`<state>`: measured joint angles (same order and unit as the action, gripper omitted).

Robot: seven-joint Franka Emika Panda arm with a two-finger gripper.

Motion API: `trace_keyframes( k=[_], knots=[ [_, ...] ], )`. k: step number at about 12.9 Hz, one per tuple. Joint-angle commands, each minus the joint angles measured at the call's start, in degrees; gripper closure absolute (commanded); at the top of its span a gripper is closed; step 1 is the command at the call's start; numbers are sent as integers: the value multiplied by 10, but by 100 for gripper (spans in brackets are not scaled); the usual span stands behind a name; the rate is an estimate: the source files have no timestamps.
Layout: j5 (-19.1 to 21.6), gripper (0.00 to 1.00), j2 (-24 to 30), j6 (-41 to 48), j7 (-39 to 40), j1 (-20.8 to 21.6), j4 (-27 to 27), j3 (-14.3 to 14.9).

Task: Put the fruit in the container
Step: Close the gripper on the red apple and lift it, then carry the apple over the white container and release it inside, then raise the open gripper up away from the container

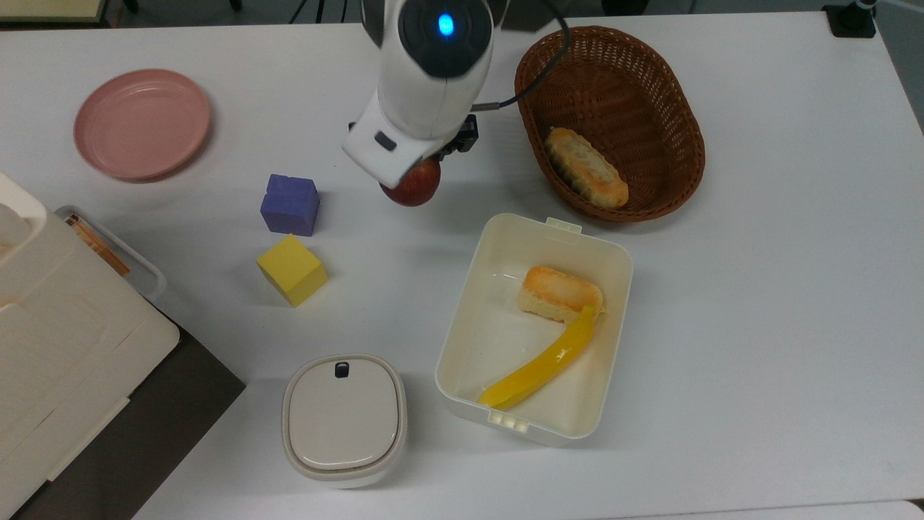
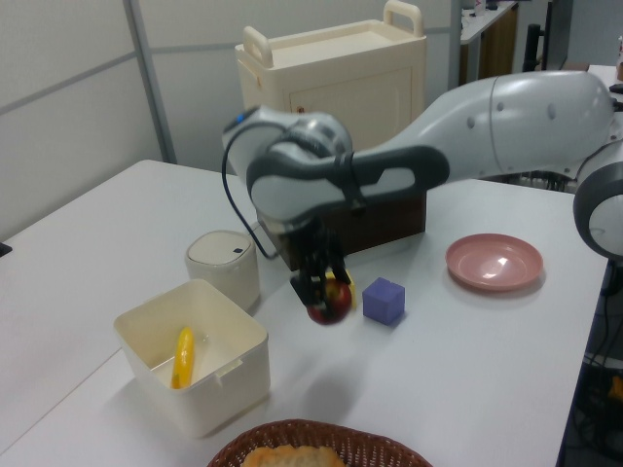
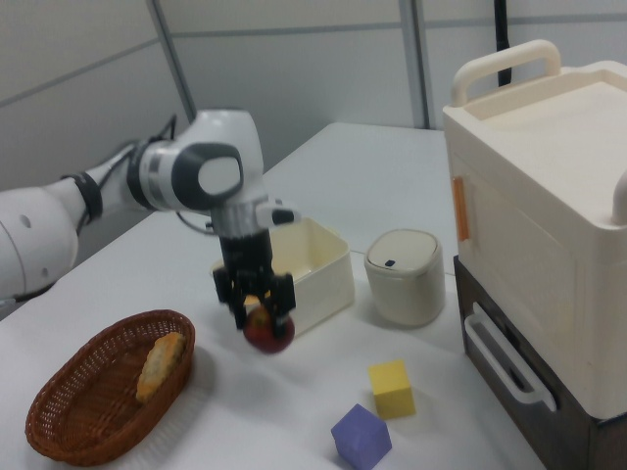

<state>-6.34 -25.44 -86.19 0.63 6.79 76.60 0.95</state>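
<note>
Gripper [image 2: 322, 292] clamped on apple [image 1: 413, 184], apple off tabletop, held over bare surface between purple cube [image 1: 289, 204] and basket [image 1: 671, 101], toward tabletop's far edge in top view.

Step in hand: carry to box [image 1: 462, 310]. Best keep apple above rim, aim for bare floor beside bread [image 1: 559, 290] and banana [image 1: 541, 367], lower before release.

Basket holds one bread piece [image 1: 585, 167].

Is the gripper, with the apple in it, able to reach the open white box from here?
Probably yes. The gripper holds the apple above the table, and the white box is uncovered, with bare floor beside the banana and bread.
</note>
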Motion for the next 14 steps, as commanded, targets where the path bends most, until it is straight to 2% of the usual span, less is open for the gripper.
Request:
trace_keyframes(
  k=[1, 3, 4, 5, 6, 7, 11, 14],
  knots=[
    [38, 99, 9, -84, -110, 6, -23, -2],
    [44, 98, 12, -155, -190, 11, -23, -8],
    [48, 74, 9, -210, -245, 26, -22, -14],
    [49, 23, 7, -246, -292, 35, -18, -14],
    [49, 7, 7, -252, -309, 41, -18, -15],
    [48, 0, 7, -252, -311, 47, -18, -14],
    [43, 0, 7, -251, -303, 45, -17, -14],
    [41, 0, 13, -241, -262, 41, -18, -5]
  ],
)
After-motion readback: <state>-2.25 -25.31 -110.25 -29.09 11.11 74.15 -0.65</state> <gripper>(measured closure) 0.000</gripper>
